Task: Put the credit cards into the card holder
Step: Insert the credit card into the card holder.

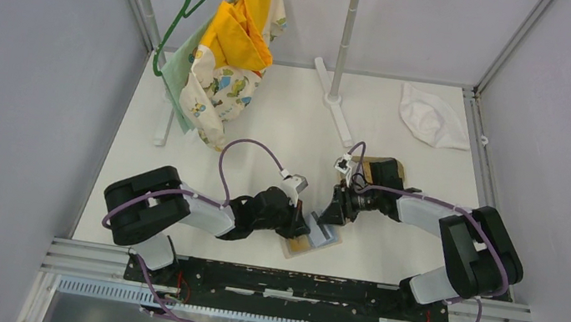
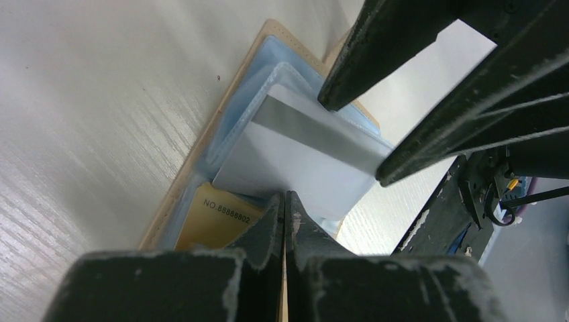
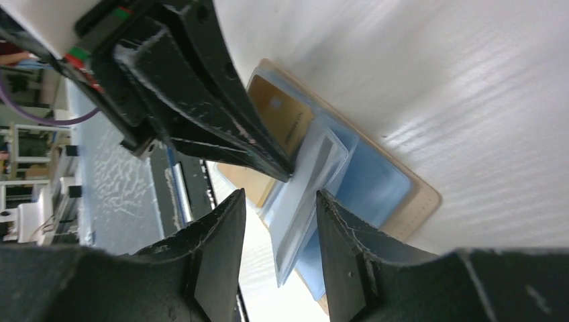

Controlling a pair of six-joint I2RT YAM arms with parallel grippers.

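Observation:
The card holder [image 1: 320,240] lies open on the table between both arms, its tan rim [image 2: 180,194] around light blue sleeves [image 3: 376,188]. A gold credit card [image 2: 216,218] sits in one sleeve. A white-grey credit card [image 2: 295,168] with a grey stripe lies partly inside a clear blue sleeve. My left gripper [image 2: 285,198] is shut, and its tips press down at that card's near edge. My right gripper [image 3: 280,194] is open, and its fingers straddle the far end of the white-grey card [image 3: 305,194], with a gap on one side.
A tan tray [image 1: 393,169] holding dark items sits under my right forearm. Clothes on a green hanger [image 1: 227,43] hang at the back left, beside a white stand post [image 1: 340,76]. A white cloth [image 1: 432,114] lies at the back right. A metal rail [image 1: 290,284] runs along the near edge.

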